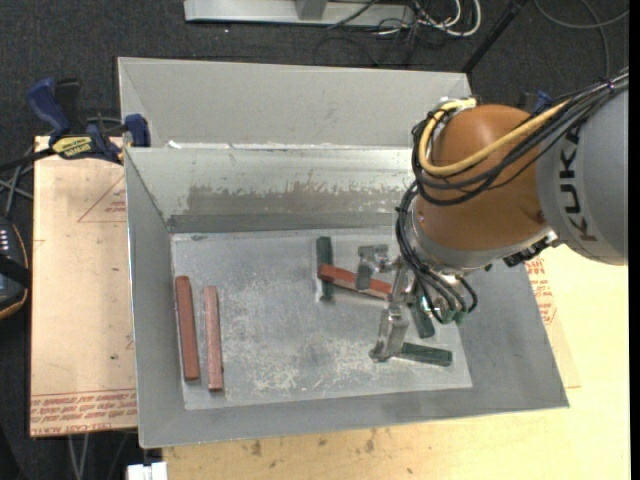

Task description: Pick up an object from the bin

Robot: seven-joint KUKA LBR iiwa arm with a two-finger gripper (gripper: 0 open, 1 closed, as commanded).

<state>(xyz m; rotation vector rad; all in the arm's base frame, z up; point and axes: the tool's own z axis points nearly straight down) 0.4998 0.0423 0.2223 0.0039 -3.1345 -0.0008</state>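
Hovering at the end of a dark green flat bar (428, 354), the gripper (388, 346) likely nudges it away off-centre; can't tell the claw's state.

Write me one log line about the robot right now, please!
gripper: low, right side of bin | nearest: dark green bar | far left: two reddish bars

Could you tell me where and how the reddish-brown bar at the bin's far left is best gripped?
Probably at mid-length, from straight above, clamping across the narrow width of the reddish-brown bar. It lies flat on the bin floor, long and slim, so the middle should balance it. A pinker bar lies alongside with only a slim gap between them, so placement on that side needs care.
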